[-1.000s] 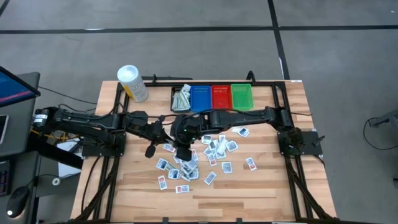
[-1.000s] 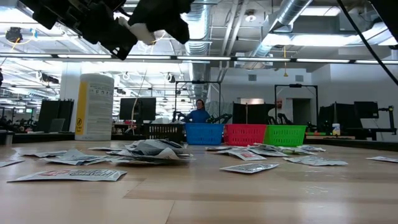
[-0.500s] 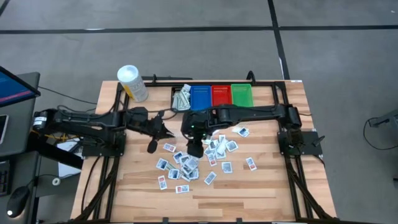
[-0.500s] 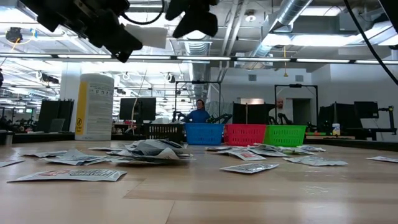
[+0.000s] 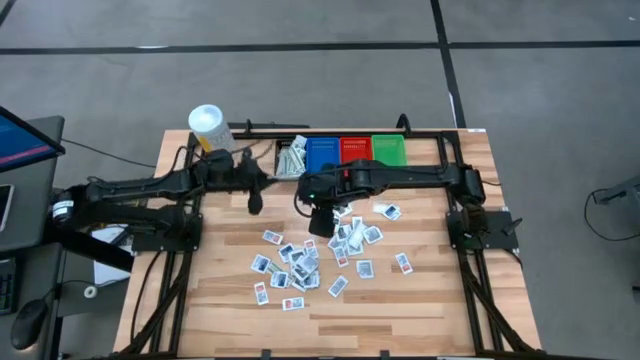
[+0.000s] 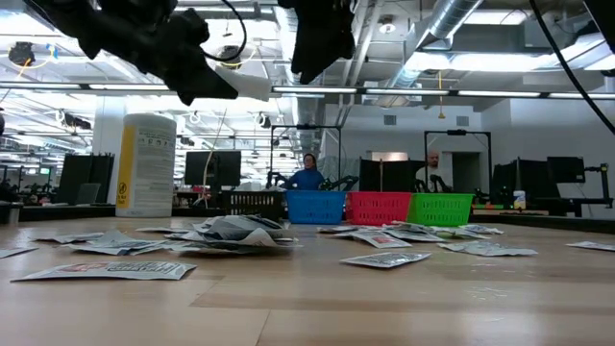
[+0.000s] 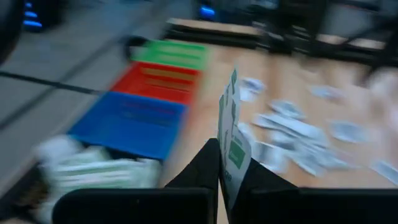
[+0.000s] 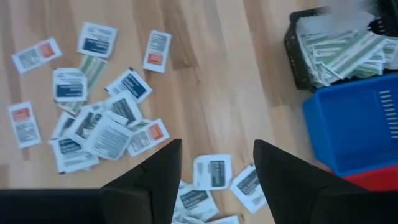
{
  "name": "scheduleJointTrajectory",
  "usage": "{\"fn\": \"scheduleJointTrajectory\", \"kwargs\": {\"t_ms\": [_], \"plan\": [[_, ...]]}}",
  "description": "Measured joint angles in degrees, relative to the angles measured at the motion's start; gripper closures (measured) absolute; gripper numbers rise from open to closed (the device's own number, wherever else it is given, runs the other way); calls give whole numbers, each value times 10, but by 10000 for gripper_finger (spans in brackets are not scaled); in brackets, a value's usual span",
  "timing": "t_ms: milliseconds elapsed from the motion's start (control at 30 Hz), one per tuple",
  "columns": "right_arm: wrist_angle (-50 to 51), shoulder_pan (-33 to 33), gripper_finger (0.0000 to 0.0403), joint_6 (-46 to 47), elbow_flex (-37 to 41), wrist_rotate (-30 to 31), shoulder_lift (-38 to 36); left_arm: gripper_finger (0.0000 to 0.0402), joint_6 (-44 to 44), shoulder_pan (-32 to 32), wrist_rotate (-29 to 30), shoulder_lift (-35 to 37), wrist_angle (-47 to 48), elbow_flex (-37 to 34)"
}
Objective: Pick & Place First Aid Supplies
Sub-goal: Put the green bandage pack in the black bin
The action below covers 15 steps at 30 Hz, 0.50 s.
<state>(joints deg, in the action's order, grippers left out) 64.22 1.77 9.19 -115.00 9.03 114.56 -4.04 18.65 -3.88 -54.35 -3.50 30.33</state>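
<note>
Here we see the left tool (image 7: 227,180) clamped on a green-marked packet (image 7: 230,134), its arm stretched level toward the black bin (image 5: 291,158). The right tool (image 8: 214,171), fingers apart and holding nothing, hangs above the loose packets (image 5: 300,262) scattered across the wooden surface (image 5: 430,300).
</note>
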Motion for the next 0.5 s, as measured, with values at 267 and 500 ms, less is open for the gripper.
{"fn": "scheduleJointTrajectory", "kwargs": {"t_ms": [267,500], "plan": [[-67,-35,219,-5,39,5,1,394,-13,76,140,-31,-84,0],[-148,-46,225,-1,128,-10,2,394,3,113,142,-152,-170,0]]}}
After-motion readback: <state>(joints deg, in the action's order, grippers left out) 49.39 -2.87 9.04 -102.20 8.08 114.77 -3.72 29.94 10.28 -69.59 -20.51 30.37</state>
